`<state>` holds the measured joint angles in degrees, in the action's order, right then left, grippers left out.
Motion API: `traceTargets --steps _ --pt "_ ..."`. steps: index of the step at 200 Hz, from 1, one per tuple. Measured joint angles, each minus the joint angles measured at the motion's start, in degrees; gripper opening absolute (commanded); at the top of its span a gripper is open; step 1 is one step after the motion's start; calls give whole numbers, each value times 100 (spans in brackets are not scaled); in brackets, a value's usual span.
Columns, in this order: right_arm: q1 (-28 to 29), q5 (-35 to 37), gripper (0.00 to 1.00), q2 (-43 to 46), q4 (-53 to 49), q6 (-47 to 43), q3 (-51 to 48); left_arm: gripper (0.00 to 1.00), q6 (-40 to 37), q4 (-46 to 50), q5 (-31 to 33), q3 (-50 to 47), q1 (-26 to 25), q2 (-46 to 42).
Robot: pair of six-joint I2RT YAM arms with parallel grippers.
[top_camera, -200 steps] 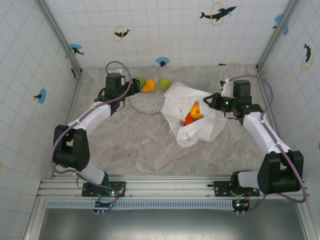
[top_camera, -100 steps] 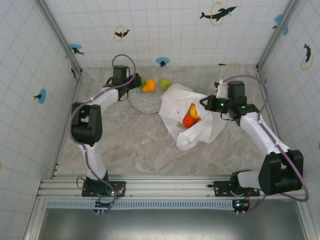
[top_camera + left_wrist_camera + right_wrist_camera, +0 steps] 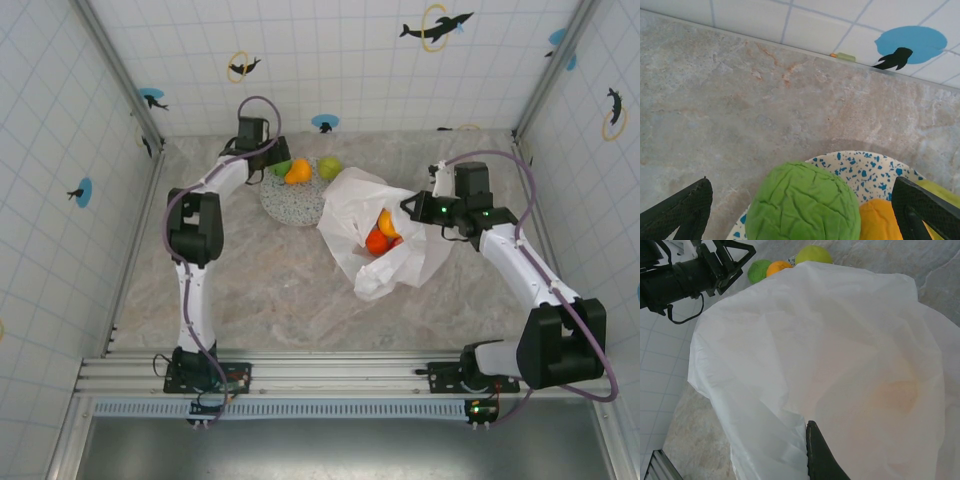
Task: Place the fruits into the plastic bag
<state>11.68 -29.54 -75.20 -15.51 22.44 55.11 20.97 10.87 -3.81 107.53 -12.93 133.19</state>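
Left gripper (image 3: 801,185) wide open over the green fruit (image 3: 805,210), right gripper (image 3: 408,208) closed at the bag (image 3: 385,255) rim.
The green fruit sits between the left jaws and just below them, on the plate (image 3: 875,167). The orange fruit (image 3: 877,220) touches it by the right finger. Risk: the round fruit squirts out or rolls off the plate if the jaws close off-centre, or a finger knocks the orange one. The right gripper seems to pinch the bag's edge, but the contact is hidden. If that slips, the mouth sags shut.
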Motion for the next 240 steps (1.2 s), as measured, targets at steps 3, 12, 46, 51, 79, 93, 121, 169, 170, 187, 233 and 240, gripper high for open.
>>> traceTargets --steps 3,12,46,51,79,93,121,169,170,187,233,240 --pt "0 2 0 0 0 0 2 93 -4 26 -2 48 2 26" --pt "0 2 0 -2 -17 -4 11 93 -7 44 -20 164 2 136" --pt "0 20 0 -7 -66 -24 39 90 -11 142 -162 323 24 444" --pt "0 20 0 -7 -74 -24 42 89 -11 164 -179 334 24 481" --pt "0 37 0 -7 -109 -46 42 86 2 243 -304 413 28 627" --pt "0 50 0 -7 -109 -59 44 84 4 278 -332 426 28 660" --pt "0 70 0 -7 -109 -66 44 78 2 291 -391 431 31 688" --pt "-2 83 0 -4 -111 -63 44 64 -2 315 -439 439 39 686" --pt "0 83 0 -7 -109 -66 44 64 2 315 -439 439 39 688" --pt "0 83 0 -7 -109 -66 44 62 0 326 -433 439 39 680" --pt "0 92 0 -7 -111 -61 44 61 -15 472 -387 313 72 306" --pt "0 96 0 -4 -111 -63 42 60 -13 492 -385 219 72 133"
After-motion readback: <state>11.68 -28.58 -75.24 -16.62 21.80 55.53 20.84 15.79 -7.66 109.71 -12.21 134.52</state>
